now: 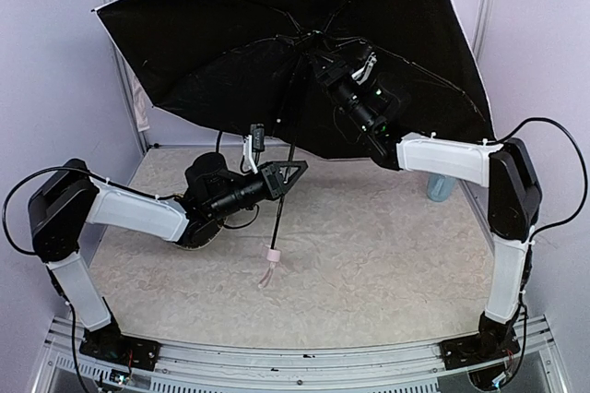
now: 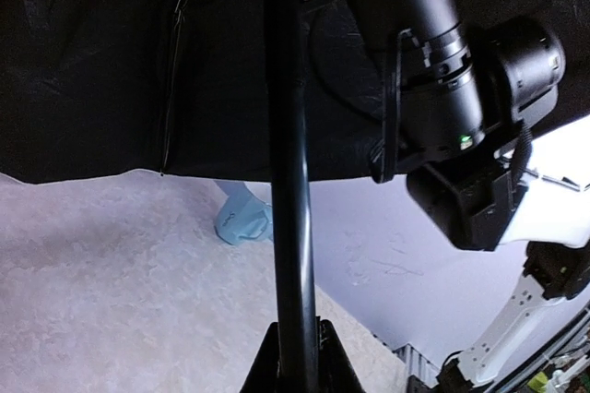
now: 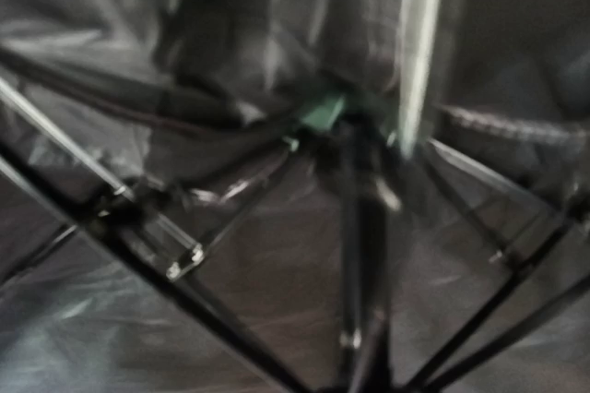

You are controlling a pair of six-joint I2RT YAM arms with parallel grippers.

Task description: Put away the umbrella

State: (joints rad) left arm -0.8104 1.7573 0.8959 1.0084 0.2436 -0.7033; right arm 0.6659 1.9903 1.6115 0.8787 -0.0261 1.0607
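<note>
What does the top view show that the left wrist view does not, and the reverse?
Only top: the whole open canopy, the pink handle, the left arm. Only left wrist: a close look at the shaft pinched in the left end effector. Both: the shaft, the canopy's black underside, the right arm, a pale blue object.

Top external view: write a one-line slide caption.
Open umbrella held by its shaft in the left end effector; right end effector up under the canopy.

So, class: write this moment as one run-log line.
umbrella: open | left pincer: shut on shaft | right pincer: up under canopy, state unclear
</note>
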